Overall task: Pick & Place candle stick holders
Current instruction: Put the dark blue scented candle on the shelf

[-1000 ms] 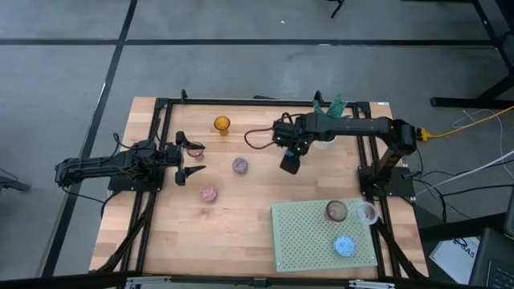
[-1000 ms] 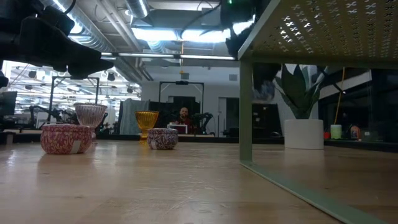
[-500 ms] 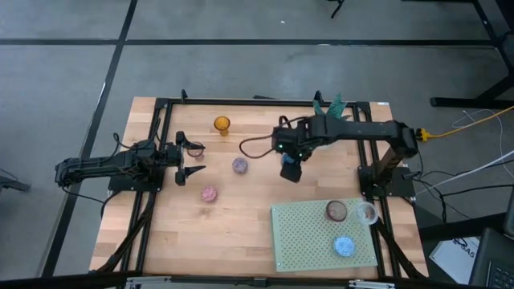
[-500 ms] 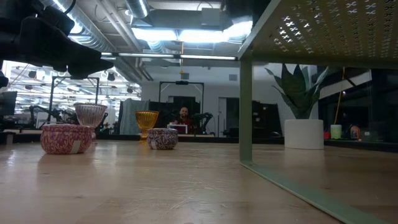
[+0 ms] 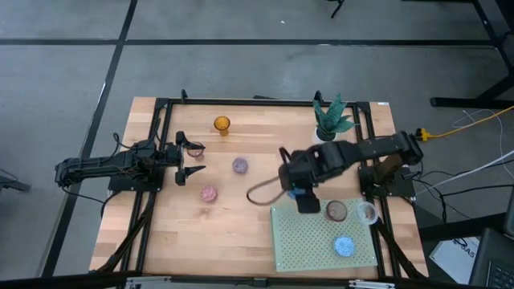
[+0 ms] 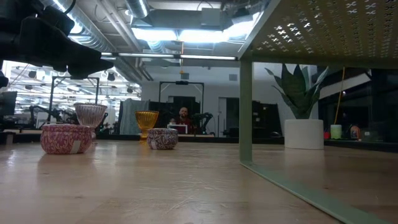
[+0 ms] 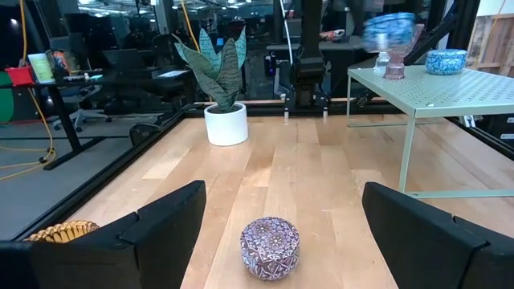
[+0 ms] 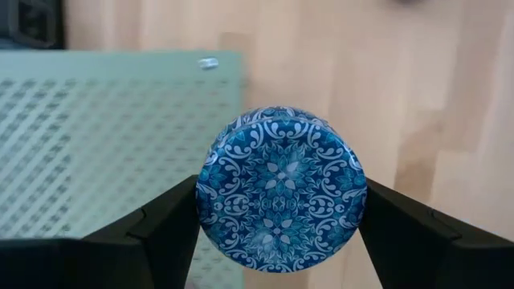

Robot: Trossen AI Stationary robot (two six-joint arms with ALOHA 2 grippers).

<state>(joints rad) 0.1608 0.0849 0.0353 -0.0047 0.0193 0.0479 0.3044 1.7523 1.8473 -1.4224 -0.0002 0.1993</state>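
Blue holder [image 8: 281, 185] over mat's edge [image 8: 96, 56], hand-gripped.

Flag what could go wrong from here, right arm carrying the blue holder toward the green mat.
1. The right tool grips the blue patterned holder only by its round sides; it could slip or rotate out.
2. The pale green mat is a raised platform, and the tool is at its corner; coming in low could clip the edge.
3. A brown holder, a clear one and a blue one already sit there; a careless drop could knock them.
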